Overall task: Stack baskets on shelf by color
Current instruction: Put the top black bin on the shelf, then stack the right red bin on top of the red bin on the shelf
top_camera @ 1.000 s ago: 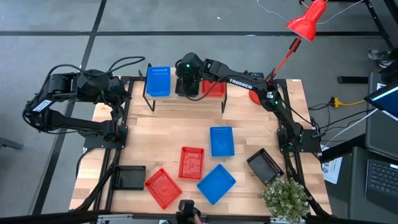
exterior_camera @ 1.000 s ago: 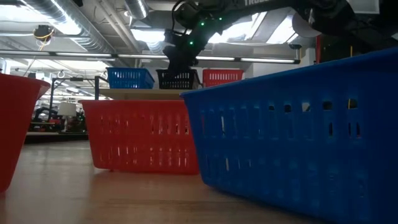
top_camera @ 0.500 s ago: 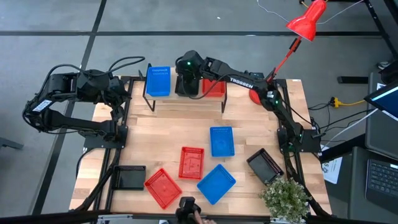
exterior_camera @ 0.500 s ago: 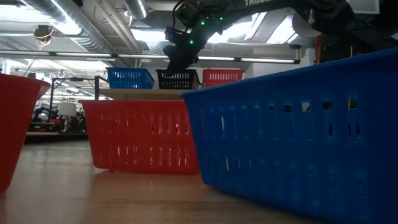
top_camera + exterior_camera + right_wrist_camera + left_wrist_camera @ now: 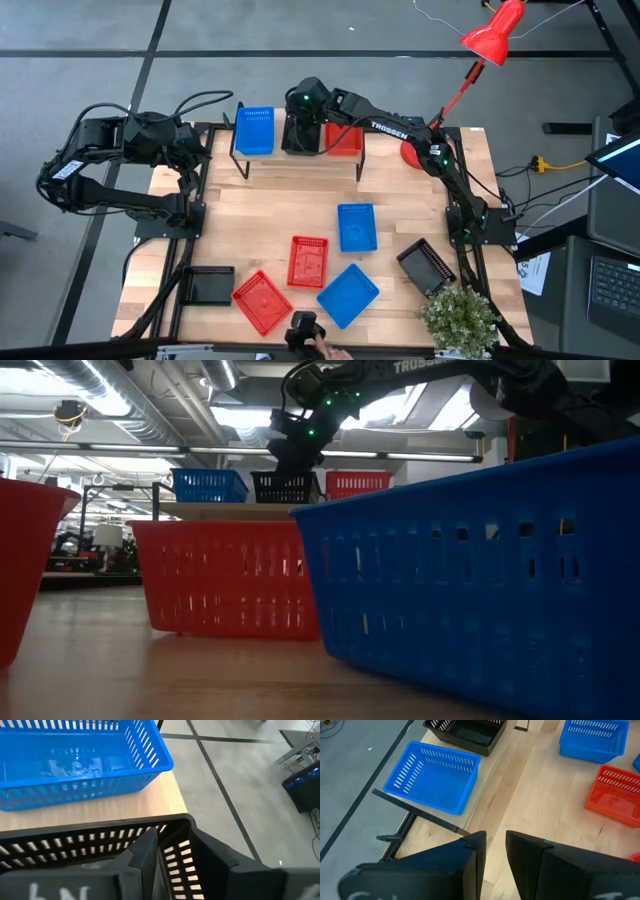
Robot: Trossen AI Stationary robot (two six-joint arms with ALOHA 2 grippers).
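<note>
Black basket (image 5: pixel 298 138) sits mid-shelf (image 5: pixel 300 160), between the blue basket (image 5: pixel 255 130) and red basket (image 5: pixel 345 142). Your right gripper (image 5: pixel 303 125) has lifted slightly since a second ago; fingers spread, straddling its wall, grip unclear. Left gripper (image 5: pixel 492 851) parked at the table's left edge, fingers slightly apart, empty. Six baskets loose on the tabletop (image 5: pixel 270 215).

A: What's around the desk (image 5: pixel 270 215)?

B: Grey floor (image 5: pixel 80 40), crossed by dark lines. A red lamp (image 5: pixel 495 30) leans in over the far right corner, and a small green plant (image 5: pixel 458 318) stands at the near right one.

A: And off to the right?

B: A laptop (image 5: pixel 612 283) (only part of it shows) and some cables (image 5: pixel 555 165).

A: What about overhead?

B: From table height, a ceiling with silver ducts (image 5: pixel 110 395) and long strip lights (image 5: pixel 400 457).
</note>
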